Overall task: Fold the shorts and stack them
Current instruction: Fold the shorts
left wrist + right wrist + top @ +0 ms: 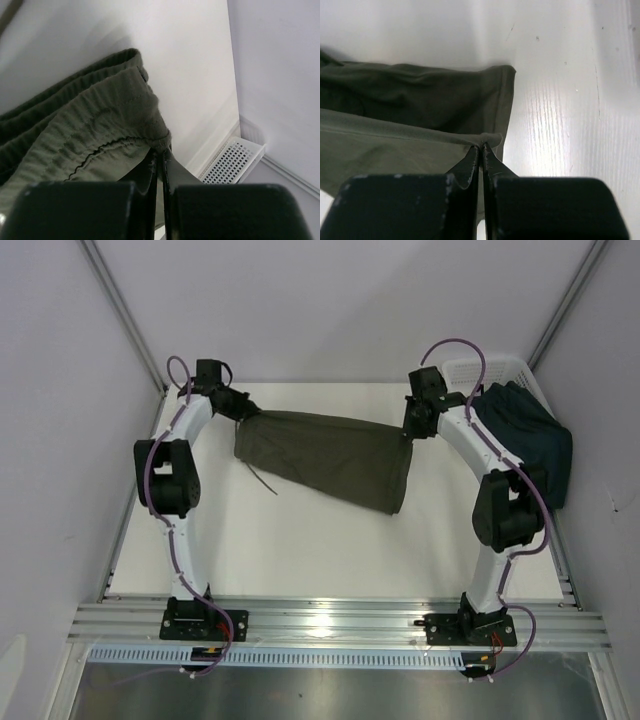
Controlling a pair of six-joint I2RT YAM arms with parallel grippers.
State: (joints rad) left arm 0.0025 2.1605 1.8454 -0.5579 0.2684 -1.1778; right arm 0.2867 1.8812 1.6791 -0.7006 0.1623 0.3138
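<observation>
Top external shows the olive-green shorts [325, 458] stretched across the table's [300, 550] far side, left gripper [241, 411] pinching the waistband and right gripper [411, 432] pinching a leg hem, so folding seems underway and next needs both arms moving together, while the navy-teal shorts [525, 445] wait on the basket [490, 368].

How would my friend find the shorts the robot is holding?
Find the white table, then look along its far side. The olive-green shorts stretch there, one end pinched in the left hand, the other in the right hand. The dark navy shorts, the only other pair, drape over the white basket.
</observation>
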